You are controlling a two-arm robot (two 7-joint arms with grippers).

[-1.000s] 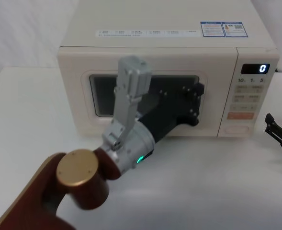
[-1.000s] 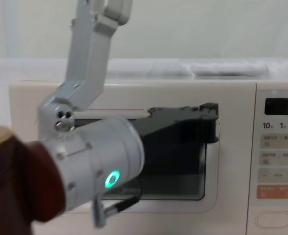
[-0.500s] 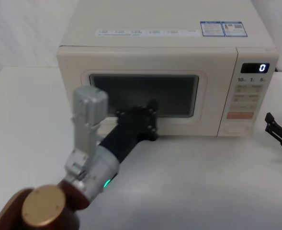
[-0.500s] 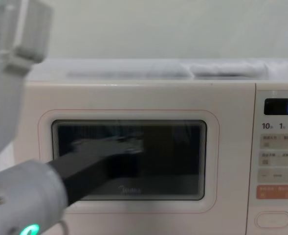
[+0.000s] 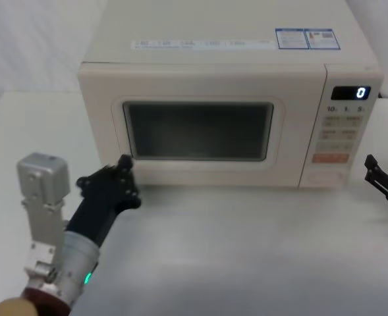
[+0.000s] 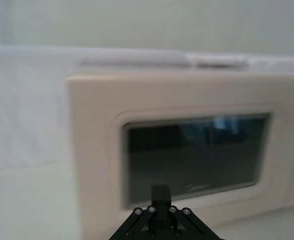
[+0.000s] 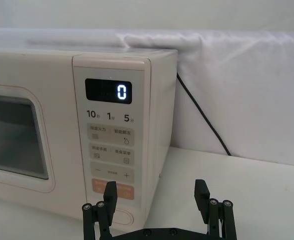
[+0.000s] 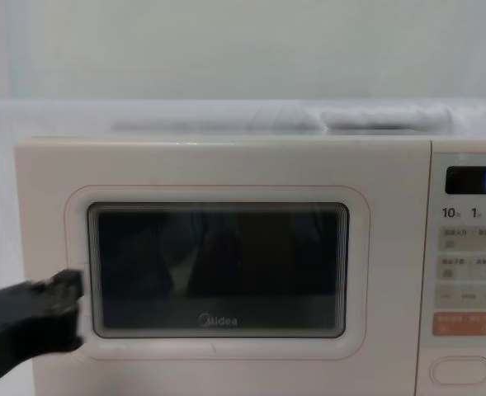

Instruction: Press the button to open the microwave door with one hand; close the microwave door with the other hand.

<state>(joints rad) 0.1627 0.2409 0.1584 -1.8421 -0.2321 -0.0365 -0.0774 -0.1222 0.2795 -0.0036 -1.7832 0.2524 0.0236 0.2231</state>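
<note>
The left gripper [image 5: 123,179] hung low over the white desk [image 5: 246,243] at the left, its black tip just in front of the lower left corner of the microwave door [image 5: 200,135]; whether it touched the panel could not be told, and the state of its jaws could not be told, with nothing seen held. Behind it ran the silver wrist with a green ring light [image 5: 85,278]. The microwave door [image 8: 218,268] sat shut and flush with the cream-white cabinet, its dark glass window [image 8: 216,268] carrying the grey "Midea" logo [image 8: 217,320] along the bottom. To the right of the door, the control panel showed a lit "0" on the display [image 7: 108,91], an orange rectangular key [image 8: 465,323] below the pale keys, and the wide oval button [image 8: 460,370] at the very bottom. The right gripper [image 7: 156,197] stood at the far right, near the button but apart from it, jaws spread wide and holding nothing.
</note>
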